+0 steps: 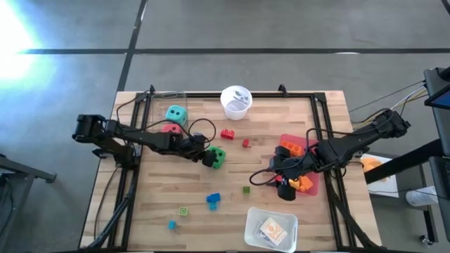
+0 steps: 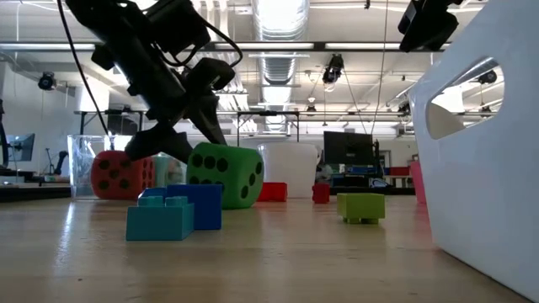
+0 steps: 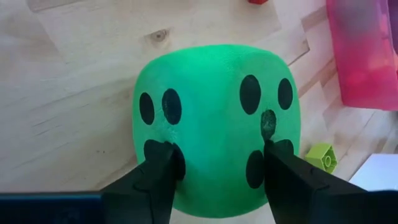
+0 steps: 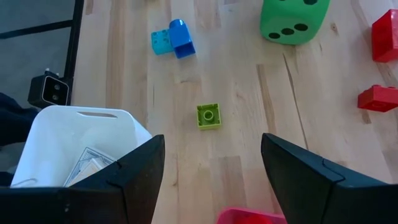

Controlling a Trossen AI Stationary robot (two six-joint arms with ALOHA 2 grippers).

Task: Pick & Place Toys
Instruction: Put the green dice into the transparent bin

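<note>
Near the table's middle, the green die sits squarely between our left gripper's fingers, now closing on its sides, while our right gripper waits wide near the right edge

Die at centre: stood on the surface, between the left pincer's fingers.
Two other dice: lay behind it, toward the left.
Cup: stood at the far edge.
Tray: sat at the near edge, right of the scattered bricks.
Right pincer: hung above the right side.
</note>
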